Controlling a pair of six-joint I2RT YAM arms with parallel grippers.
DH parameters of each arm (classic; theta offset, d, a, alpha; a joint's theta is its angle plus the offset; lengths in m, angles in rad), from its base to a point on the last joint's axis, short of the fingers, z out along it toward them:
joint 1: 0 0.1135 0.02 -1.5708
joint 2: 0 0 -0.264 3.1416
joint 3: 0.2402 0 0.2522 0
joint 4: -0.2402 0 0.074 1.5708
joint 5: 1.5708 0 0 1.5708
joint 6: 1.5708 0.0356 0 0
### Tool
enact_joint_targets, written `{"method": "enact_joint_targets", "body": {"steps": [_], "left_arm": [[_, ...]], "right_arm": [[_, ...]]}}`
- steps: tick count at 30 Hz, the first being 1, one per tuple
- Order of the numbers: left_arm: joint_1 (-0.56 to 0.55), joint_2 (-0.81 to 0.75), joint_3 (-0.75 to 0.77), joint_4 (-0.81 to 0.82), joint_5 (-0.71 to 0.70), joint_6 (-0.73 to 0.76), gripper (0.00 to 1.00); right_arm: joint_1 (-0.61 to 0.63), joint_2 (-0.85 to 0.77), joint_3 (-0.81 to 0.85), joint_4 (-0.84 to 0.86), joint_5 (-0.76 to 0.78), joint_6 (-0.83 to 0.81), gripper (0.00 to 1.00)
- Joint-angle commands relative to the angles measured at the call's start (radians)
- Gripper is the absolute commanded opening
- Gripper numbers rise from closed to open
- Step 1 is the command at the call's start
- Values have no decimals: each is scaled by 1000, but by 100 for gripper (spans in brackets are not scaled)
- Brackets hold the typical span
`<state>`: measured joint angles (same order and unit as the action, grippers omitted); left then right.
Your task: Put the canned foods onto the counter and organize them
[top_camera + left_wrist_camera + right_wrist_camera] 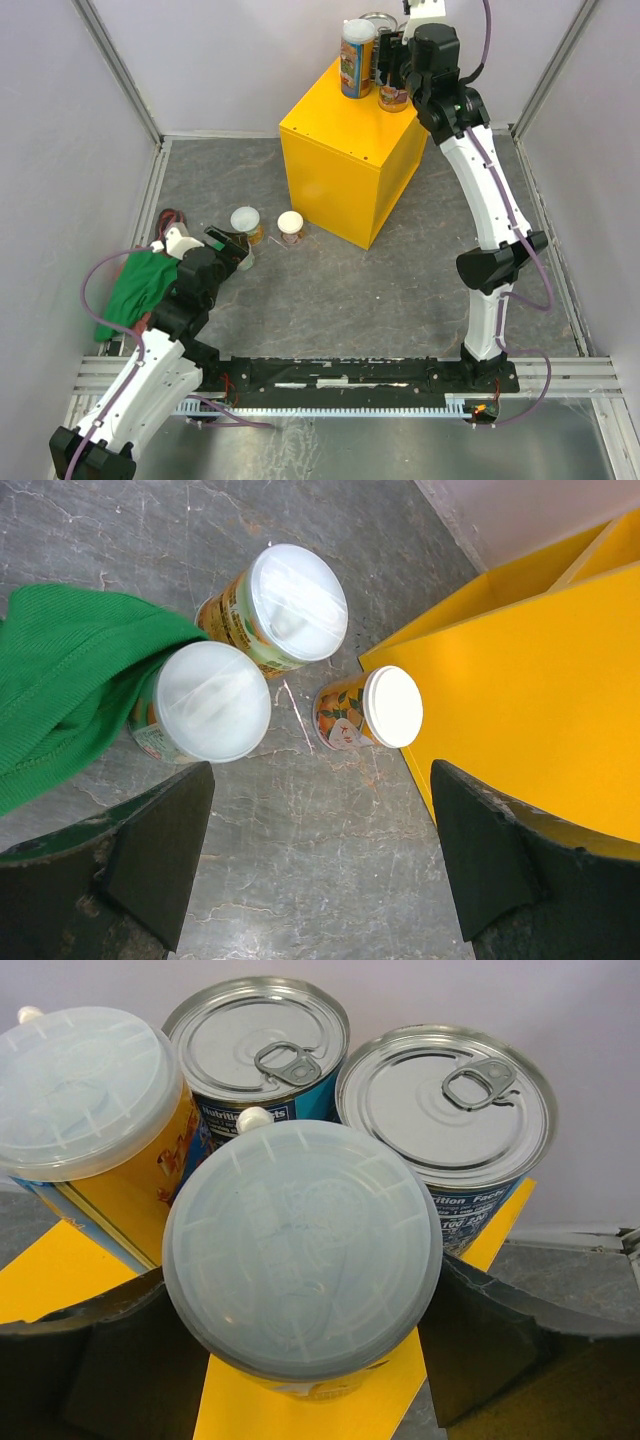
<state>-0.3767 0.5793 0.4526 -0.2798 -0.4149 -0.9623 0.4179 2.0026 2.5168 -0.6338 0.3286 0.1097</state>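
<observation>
Right gripper (300, 1350) straddles a tall slim can (300, 1250) at the far corner of the yellow counter (345, 130), beside another tall can (85, 1090) and two blue cans (255, 1045); whether it grips is unclear. Left gripper (320, 850) hangs wide open, empty, above three small cans (210, 700) on the floor (300, 900).

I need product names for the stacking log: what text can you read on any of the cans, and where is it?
"Nutrition Facts": on the label of the rear blue can, partly hidden.
"...ition Facts": on the label of the right blue can; the small figures beneath it are too blurred to read.
Tall slim cans: label print unreadable in every view.
Small cans: pictured labels, print too blurred to read.
</observation>
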Motion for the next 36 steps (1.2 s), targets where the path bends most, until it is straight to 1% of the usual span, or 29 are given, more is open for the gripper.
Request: {"method": "enact_joint_targets", "body": {"steps": [1,7,10,28,36], "left_arm": [[8,2,35,53,4,43,94],[13,-14,28,48,8,42,95],[15,-19,26,45,10,44,95],[22,-56,24,23,34,44,98],[23,-77,23,12,35,44,98]], "right_arm": [[-12,14,21,34,-10,9,80],[-12,-5,13,33,-14,11,92],[-12,-34,-8,53,-25,23,99],[-8,-126,-42,34,-62,56,99],[27,-214,-72,61,-47,31,99]]}}
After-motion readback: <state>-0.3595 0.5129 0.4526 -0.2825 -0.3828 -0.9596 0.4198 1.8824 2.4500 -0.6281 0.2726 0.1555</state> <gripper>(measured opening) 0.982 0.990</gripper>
